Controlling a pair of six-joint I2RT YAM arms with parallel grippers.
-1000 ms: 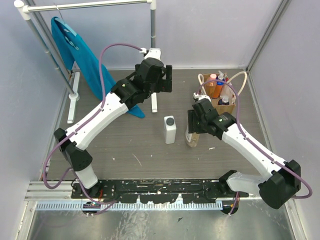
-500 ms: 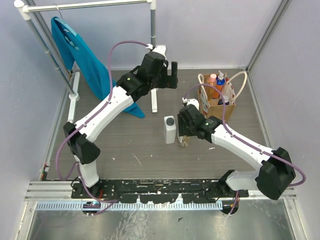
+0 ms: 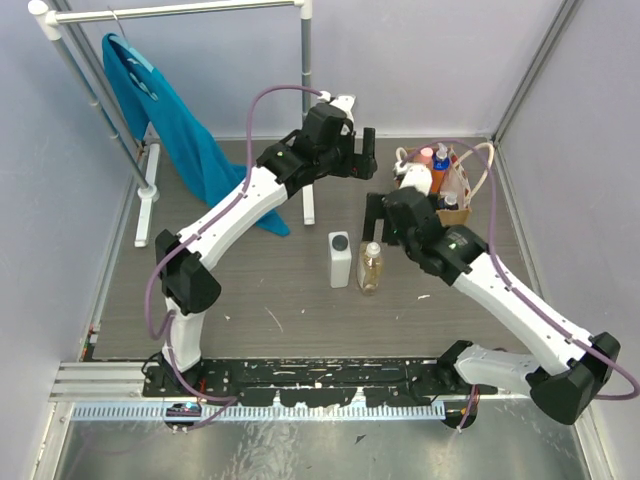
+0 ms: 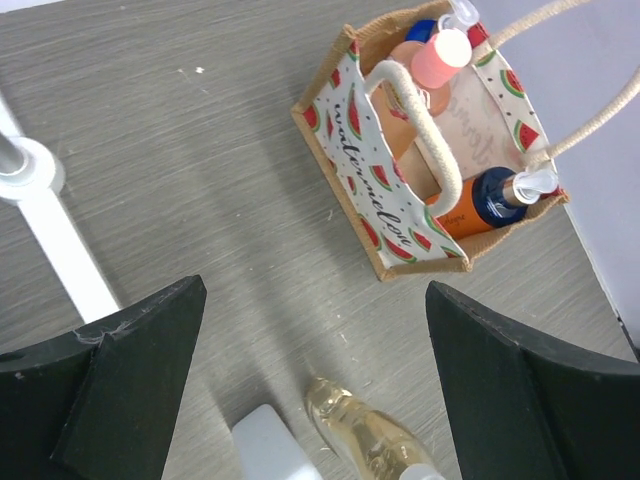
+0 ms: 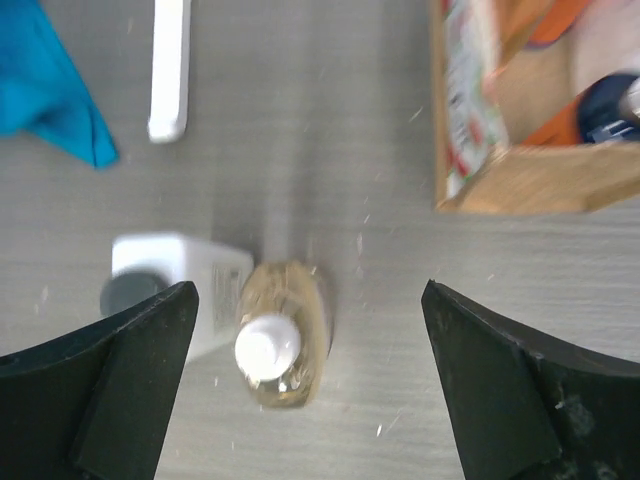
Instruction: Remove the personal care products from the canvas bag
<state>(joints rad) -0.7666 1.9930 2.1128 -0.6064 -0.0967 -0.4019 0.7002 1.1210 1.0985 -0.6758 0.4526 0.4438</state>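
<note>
The canvas bag (image 3: 458,212) stands at the back right with bottles in it. In the left wrist view its watermelon-print wall (image 4: 350,110) faces me; a pink-capped bottle (image 4: 440,58) and an orange bottle with a blue band (image 4: 480,200) stand inside. On the table, side by side, stand a white bottle with a dark cap (image 3: 340,260) and a clear amber bottle with a white cap (image 3: 371,268). My right gripper (image 5: 308,290) hovers open above the amber bottle (image 5: 280,340), holding nothing. My left gripper (image 4: 312,290) hangs open and empty, high to the left of the bag.
A teal cloth (image 3: 160,110) hangs from a white rack (image 3: 180,12) at the back left. The rack's foot (image 5: 170,70) lies on the table behind the white bottle (image 5: 180,290). Grey walls close in the table on three sides.
My right gripper has set the amber bottle down beside the white one, opened, and pulled back toward the bag. The left arm has swung right, toward the bag.
</note>
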